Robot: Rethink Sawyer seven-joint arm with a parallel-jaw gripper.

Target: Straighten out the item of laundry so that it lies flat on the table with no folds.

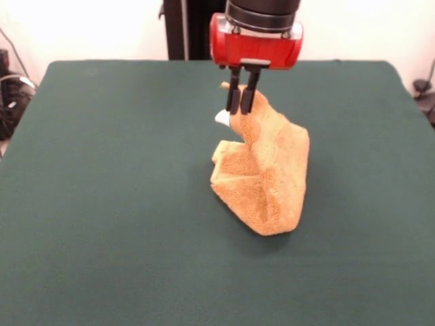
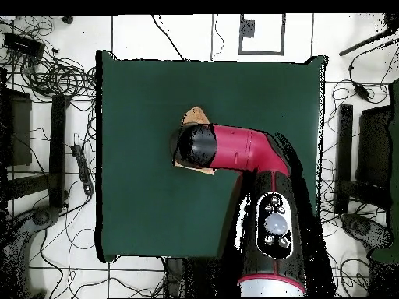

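The orange-yellow towel (image 1: 266,173) hangs bunched from my gripper (image 1: 241,109), its lower folds resting on the dark green table (image 1: 102,204). The gripper is shut on the towel's upper corner, next to the small white label (image 1: 222,117). The towel is crumpled and folded over itself, lifted into a peak. In the overhead view the arm's black head covers most of the towel (image 2: 196,117); only bits of it show at its edges. The gripper itself is hidden there.
The red and black arm (image 2: 249,152) reaches over the table (image 2: 140,195) from the bottom right in the overhead view. Cables and equipment (image 2: 47,74) lie on the floor around the table.
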